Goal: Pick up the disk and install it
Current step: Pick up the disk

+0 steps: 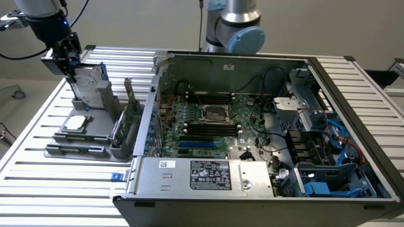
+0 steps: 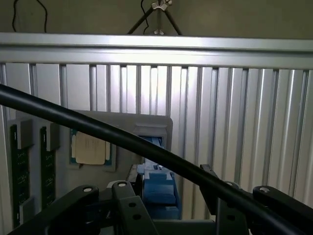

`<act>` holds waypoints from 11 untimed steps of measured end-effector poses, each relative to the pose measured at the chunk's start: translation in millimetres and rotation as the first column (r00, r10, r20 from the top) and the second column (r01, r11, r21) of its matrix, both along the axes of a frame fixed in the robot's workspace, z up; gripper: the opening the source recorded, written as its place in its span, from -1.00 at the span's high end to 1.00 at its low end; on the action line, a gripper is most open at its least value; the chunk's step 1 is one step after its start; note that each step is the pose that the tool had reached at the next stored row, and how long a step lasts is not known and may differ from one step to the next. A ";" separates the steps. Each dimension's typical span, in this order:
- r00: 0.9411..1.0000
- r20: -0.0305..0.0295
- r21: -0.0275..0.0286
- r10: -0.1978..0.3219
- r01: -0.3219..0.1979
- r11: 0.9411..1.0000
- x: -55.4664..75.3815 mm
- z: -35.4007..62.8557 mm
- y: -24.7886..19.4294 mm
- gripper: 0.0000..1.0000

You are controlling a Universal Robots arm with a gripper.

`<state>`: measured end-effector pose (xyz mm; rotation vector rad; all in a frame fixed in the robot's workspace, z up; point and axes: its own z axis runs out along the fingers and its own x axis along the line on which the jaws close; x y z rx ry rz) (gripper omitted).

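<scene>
The disk (image 1: 88, 87) stands on edge in a grey holder at the exterior view's left, its silver body and blue carrier facing the computer case. My gripper (image 1: 68, 71) hangs over its upper end, pointing down. In the wrist view the blue carrier (image 2: 157, 188) of the disk lies between my two black fingers (image 2: 128, 208), which sit wide apart on either side with space showing. The gripper (image 2: 173, 215) is open and the disk still rests in its holder.
The grey fixture tray (image 1: 75, 151) also carries a square processor chip (image 1: 75, 123) and an upright green card (image 1: 129, 118). The open computer case (image 1: 252, 118) fills the table's middle, with blue drive bays (image 1: 328, 182) at its right. A black cable (image 2: 98, 129) crosses the wrist view.
</scene>
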<state>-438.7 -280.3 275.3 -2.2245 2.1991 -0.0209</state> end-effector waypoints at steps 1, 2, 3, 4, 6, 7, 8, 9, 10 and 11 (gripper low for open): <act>1.000 -0.001 0.000 0.000 0.000 1.000 0.2 0.3 -0.3 -0.19; 1.000 -0.001 0.001 0.000 0.000 1.000 0.4 0.4 -0.6 -0.19; 1.000 -0.001 0.001 0.000 0.000 1.000 0.6 0.5 -0.8 -0.19; 1.000 -0.002 0.001 0.000 0.000 1.000 0.8 0.6 -1.0 -0.19; 1.000 -0.003 0.001 0.000 0.000 1.000 1.4 0.6 -1.3 -0.19; 1.000 -0.003 0.001 0.000 0.000 1.000 1.7 0.6 -1.5 -0.19; 1.000 -0.004 0.001 0.000 0.000 1.000 2.0 0.6 -1.8 -0.19; 1.000 -0.004 0.001 0.000 0.000 1.000 2.1 0.6 -2.0 -0.19; 1.000 -0.004 0.001 0.000 0.000 1.000 2.2 0.7 -2.1 -0.19; 1.000 -0.005 0.001 0.000 0.000 1.000 2.2 0.7 -2.3 -0.19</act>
